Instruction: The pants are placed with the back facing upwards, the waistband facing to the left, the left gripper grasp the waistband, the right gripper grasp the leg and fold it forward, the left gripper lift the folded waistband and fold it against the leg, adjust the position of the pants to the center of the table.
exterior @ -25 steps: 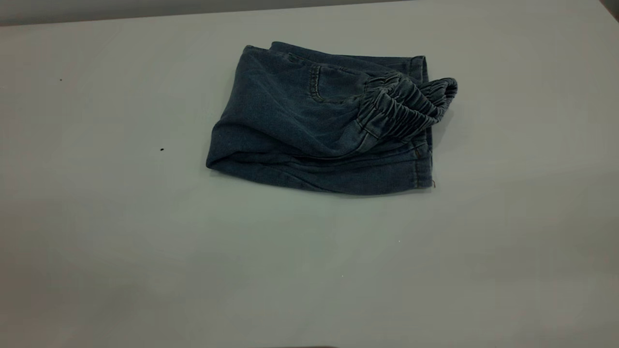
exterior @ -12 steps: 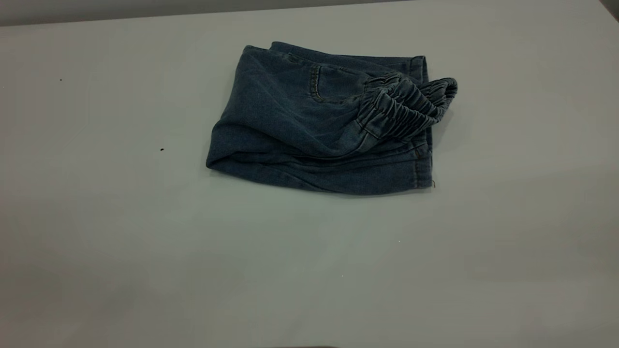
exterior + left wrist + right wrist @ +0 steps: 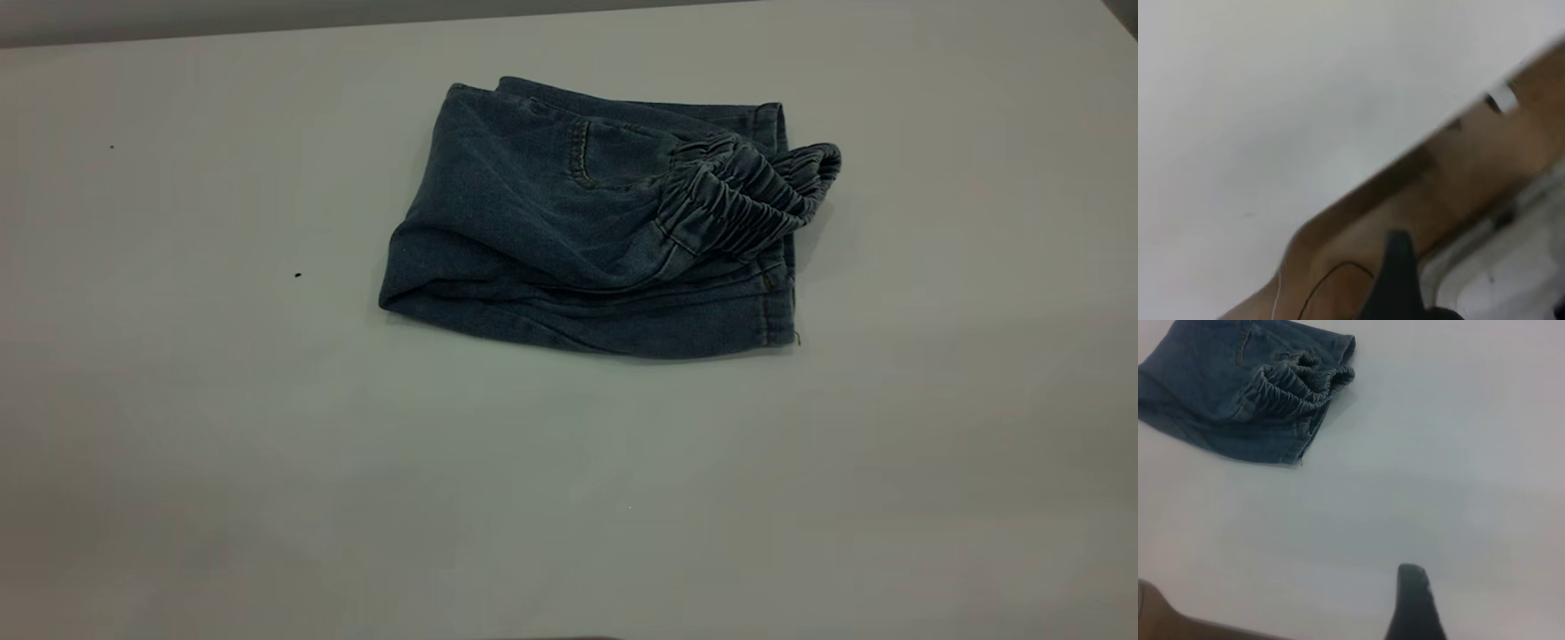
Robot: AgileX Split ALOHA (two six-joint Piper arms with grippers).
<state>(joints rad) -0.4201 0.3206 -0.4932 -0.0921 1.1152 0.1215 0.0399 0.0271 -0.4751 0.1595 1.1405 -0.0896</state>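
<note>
Pants point(image 3: 587, 231) lie folded, waistband point(image 3: 742, 200) over the leg point(image 3: 622, 324), on the desk point(image 3: 178, 400); both grippers well clear, clenched or released—cannot tell. Only centring possibly remains.

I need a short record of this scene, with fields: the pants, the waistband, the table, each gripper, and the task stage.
pants: the pants lie folded into a compact bundle, toward the far side
waistband: the waistband is folded over, on top at the bundle's right end, near the leg hems
table: the table is white
left gripper: away from the pants, by the table edge
right gripper: above bare table, apart from the pants
task stage: folds appear done
</note>
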